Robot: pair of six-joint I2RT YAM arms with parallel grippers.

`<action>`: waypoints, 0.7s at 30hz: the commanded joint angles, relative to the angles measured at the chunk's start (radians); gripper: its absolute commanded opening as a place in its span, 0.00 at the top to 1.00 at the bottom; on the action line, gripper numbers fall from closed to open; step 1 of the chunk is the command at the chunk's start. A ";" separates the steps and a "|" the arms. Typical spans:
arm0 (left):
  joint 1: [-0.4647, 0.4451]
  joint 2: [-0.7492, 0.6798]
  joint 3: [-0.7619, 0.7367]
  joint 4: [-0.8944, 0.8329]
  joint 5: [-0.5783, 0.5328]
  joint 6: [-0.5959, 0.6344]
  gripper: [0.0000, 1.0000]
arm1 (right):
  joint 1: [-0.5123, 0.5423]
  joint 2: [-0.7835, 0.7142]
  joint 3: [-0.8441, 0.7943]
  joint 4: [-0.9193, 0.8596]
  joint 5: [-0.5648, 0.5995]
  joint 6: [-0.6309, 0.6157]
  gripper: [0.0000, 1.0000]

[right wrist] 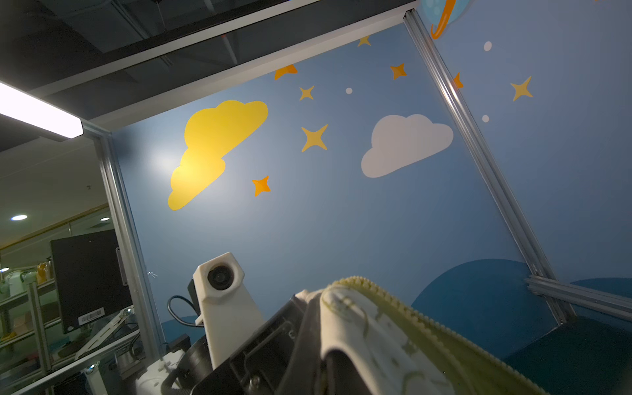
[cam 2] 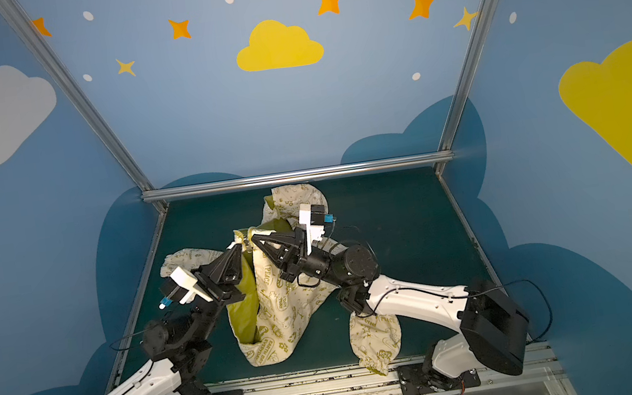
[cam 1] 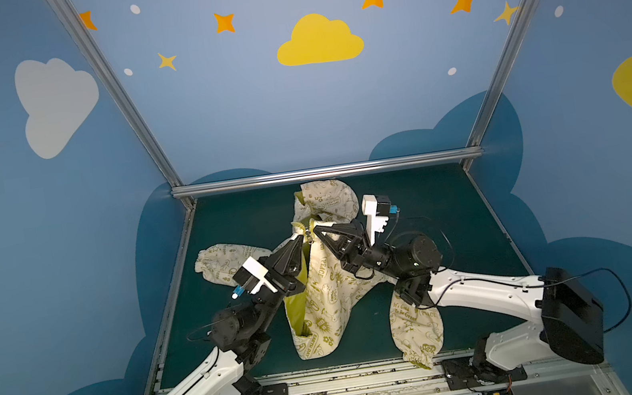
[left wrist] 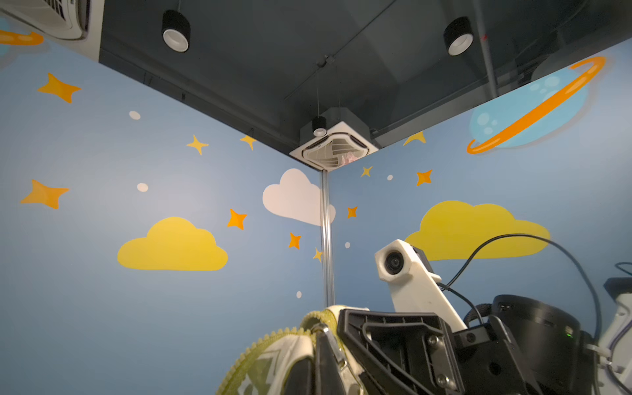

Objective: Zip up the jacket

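Here, positions run from the robot's base (6 o'clock) to the back wall (12 o'clock). Nearest, a metal rail point(cam 1: 373, 379) borders the dark green surface point(cam 1: 448, 196). One sleeve point(cam 1: 417, 331) of the jacket point(cam 1: 327, 289) droops over that edge at about 5 o'clock, under the right arm. The jacket's hem rests on the surface near the centre, and the body rises from it like a tent. It is open down the front, so the olive lining point(cam 1: 298, 306) shows — by this evidence the two halves are not yet joined.

At the peak, the left hand point(cam 1: 304, 239), reaching from 7 o'clock, and the right hand point(cam 1: 315, 230), from 4 o'clock, meet almost tip to tip. Each is fully closed on one front edge; both wrist views show toothed zipper tape point(right wrist: 410, 316) pinched in the jaws. The lift probably lets the cloth hang straight and brings the two rows of teeth side by side for mating.

The second sleeve point(cam 1: 222, 262) lies at 9 o'clock and the hood point(cam 1: 327, 199) at 12 o'clock, just short of the back frame bar point(cam 1: 327, 171). Beyond — blue walls point(cam 1: 252, 111) painted with clouds and stars enclose the cell on three sides.
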 commanded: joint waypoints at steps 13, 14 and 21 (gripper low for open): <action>0.064 0.349 -0.001 -0.017 0.059 -0.125 0.97 | -0.151 0.059 -0.171 0.054 0.180 0.129 1.00; 0.075 0.388 0.005 0.005 0.083 -0.141 0.97 | -0.167 0.070 -0.170 0.055 0.156 0.139 1.00; 0.084 0.550 0.022 0.112 0.071 -0.195 0.97 | -0.256 0.104 -0.205 -0.014 0.139 0.242 1.00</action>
